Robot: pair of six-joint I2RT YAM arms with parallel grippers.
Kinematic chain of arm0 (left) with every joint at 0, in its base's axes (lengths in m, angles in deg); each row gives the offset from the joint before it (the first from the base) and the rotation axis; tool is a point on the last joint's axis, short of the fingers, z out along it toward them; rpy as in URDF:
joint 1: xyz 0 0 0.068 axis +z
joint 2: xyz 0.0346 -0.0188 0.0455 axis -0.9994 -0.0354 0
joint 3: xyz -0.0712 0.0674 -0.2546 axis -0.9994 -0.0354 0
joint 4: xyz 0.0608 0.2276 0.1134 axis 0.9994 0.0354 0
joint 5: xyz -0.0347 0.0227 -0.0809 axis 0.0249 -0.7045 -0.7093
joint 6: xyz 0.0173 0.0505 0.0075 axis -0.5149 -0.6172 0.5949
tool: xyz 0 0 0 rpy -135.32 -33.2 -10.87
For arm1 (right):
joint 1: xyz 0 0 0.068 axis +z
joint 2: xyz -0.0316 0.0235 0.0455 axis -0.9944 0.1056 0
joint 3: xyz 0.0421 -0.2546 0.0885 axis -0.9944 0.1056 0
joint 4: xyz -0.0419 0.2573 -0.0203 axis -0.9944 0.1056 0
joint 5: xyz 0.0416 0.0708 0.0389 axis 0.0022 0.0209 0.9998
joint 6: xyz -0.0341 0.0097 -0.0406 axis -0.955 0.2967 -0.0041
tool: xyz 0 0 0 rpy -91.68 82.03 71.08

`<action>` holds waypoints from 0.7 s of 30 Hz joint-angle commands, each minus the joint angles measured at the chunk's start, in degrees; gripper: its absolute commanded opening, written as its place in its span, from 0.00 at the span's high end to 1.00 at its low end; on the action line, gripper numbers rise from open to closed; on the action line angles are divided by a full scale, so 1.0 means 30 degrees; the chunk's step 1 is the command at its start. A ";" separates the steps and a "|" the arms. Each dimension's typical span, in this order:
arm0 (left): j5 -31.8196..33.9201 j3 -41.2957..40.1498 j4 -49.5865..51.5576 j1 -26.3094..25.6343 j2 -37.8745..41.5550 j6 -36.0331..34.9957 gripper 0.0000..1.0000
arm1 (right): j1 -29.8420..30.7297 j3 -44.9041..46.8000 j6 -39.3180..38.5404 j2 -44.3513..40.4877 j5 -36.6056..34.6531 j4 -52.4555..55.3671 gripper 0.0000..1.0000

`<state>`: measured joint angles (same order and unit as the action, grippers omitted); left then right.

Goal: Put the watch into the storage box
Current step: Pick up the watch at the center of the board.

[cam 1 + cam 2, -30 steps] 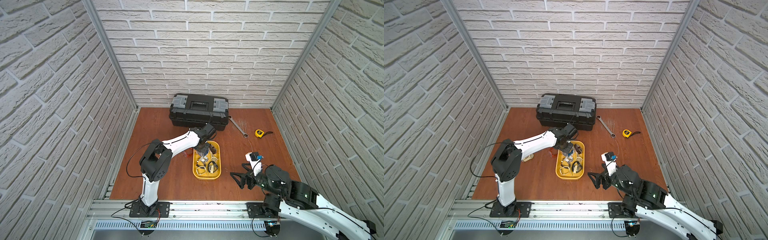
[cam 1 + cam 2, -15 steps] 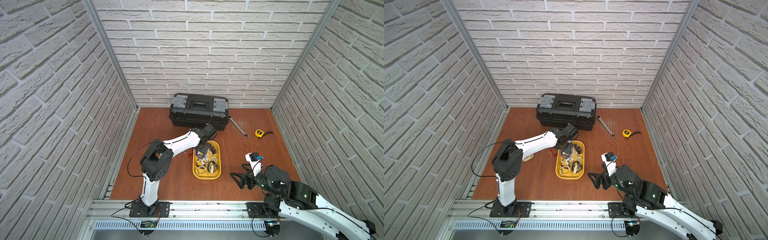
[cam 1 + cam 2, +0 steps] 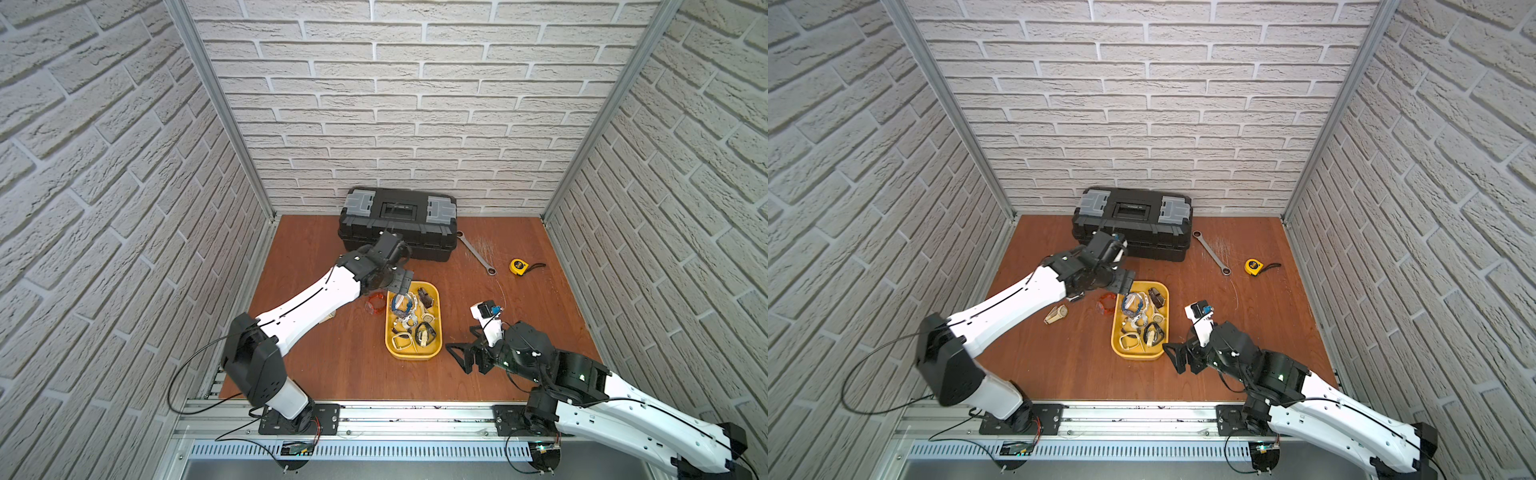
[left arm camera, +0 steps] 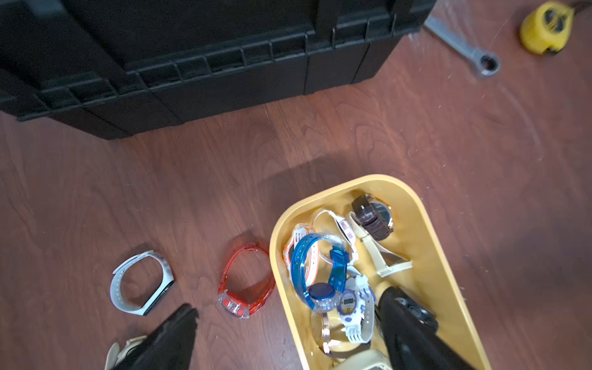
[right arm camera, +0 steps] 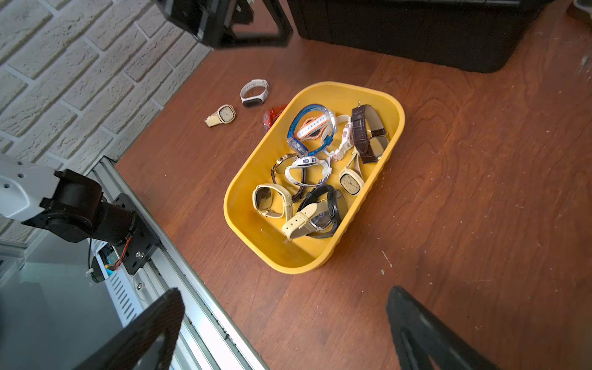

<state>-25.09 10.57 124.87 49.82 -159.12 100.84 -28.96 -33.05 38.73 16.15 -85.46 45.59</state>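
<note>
At the left of both top views the left arm reaches from the lower rail toward frame centre. Its left claw hangs over the upper left corner of the storage box, fingers spread wide with nothing between them. Left of the box three watches lie on the table: a cream watch furthest left, a white band largely hidden under the arm in the top views, and a red watch just beside the box's left wall. The box, a shallow yellow tray with rounded corners, sits at frame centre, its long axis running top to bottom. The blue watch lies inside, in the upper left part below the claw. It is a see-through blue strap closed into a loop, resting on its side across an orange-and-white watch. The loop's long axis runs roughly along the box's length, with its round dark-blue face at the end toward the bottom of the frame. Other watches crowd the rest of the box. A black toolbox stands near the box's upper end, leaving only a narrow strip of table between. Right of the box the table lies bare up to the right claw, near the box's lower right corner, likewise spread wide and empty. Toward the upper right lie a wrench and a yellow tape measure, well apart from the box.
</note>
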 commanded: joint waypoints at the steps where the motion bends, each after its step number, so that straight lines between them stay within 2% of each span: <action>1: -0.2960 -0.2163 -0.1063 0.2331 0.2131 0.1555 0.02 | 0.0091 -0.0623 -0.0074 0.1666 0.1064 -0.2609 0.00; 5: -0.4271 -0.4822 -0.1539 0.4884 0.3727 0.1690 0.02 | 0.0083 -0.1835 -0.0244 0.4616 0.1659 -0.3407 0.00; 8: -0.5316 -0.5462 -0.1148 0.6072 0.3138 0.1026 0.05 | 0.0094 -0.3214 -0.0674 0.6594 0.2173 -0.2897 0.00; 12: -0.5079 -0.4923 -0.1005 0.6281 0.0905 0.0093 0.09 | 0.0088 -0.3945 -0.0823 0.7658 0.2521 -0.2960 0.00; 18: -0.5422 -0.3597 -0.1505 0.6188 -0.2227 -0.0017 0.15 | 0.0094 -0.2967 -0.0458 0.6377 0.2600 -0.3454 0.00; 21: -0.4852 -0.2640 -0.1403 0.5930 -0.3895 -0.0102 0.18 | 0.0101 -0.2412 -0.0356 0.5804 0.2701 -0.3577 0.00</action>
<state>-40.02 -0.23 122.20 68.14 -168.19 101.64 -28.96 -41.88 37.36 35.36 -78.16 37.44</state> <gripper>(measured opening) 0.825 0.996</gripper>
